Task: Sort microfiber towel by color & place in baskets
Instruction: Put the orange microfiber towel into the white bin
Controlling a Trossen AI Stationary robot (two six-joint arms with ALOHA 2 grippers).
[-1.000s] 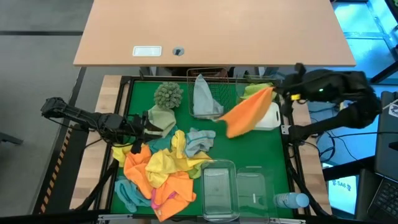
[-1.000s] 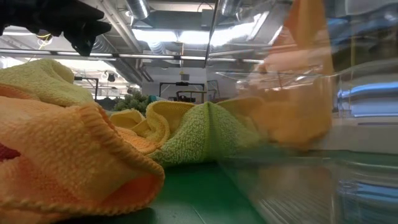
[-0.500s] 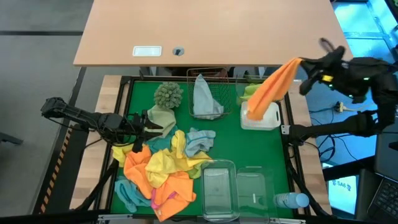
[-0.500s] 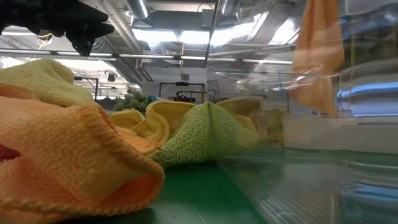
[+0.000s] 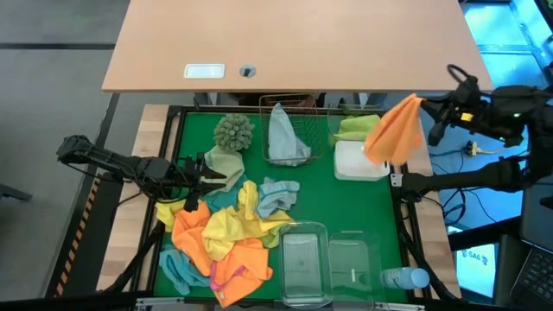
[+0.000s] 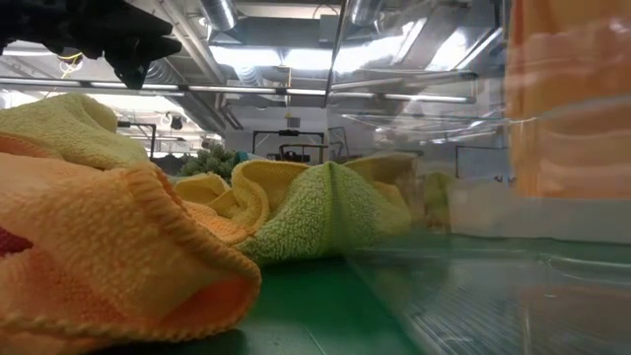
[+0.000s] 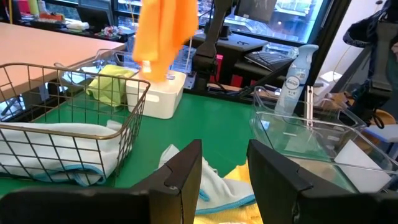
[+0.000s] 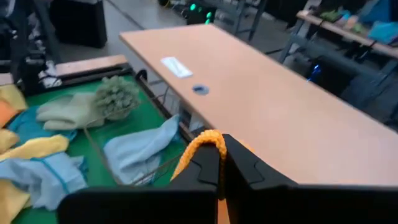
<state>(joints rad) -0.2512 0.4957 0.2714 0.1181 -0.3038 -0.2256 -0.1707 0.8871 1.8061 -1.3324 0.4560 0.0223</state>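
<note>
Left gripper (image 5: 207, 172) at 9 o'clock above mat, fingers spread, empty, beside towel pile (image 5: 220, 238). Wire basket (image 5: 289, 130) at 12 holds grey-blue towel (image 5: 283, 134). Right gripper (image 5: 429, 111) at 2, fingers pinching orange towel (image 5: 396, 131) hanging over white tray (image 5: 356, 161).

Overhead and low views share, seemingly, towels (image 5: 220, 238).

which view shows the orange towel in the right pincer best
The high view: the whole orange microfiber towel hangs from the right pincer above the white tray. Low and left wrist views crop it; the right wrist shows a pinched edge.
</note>
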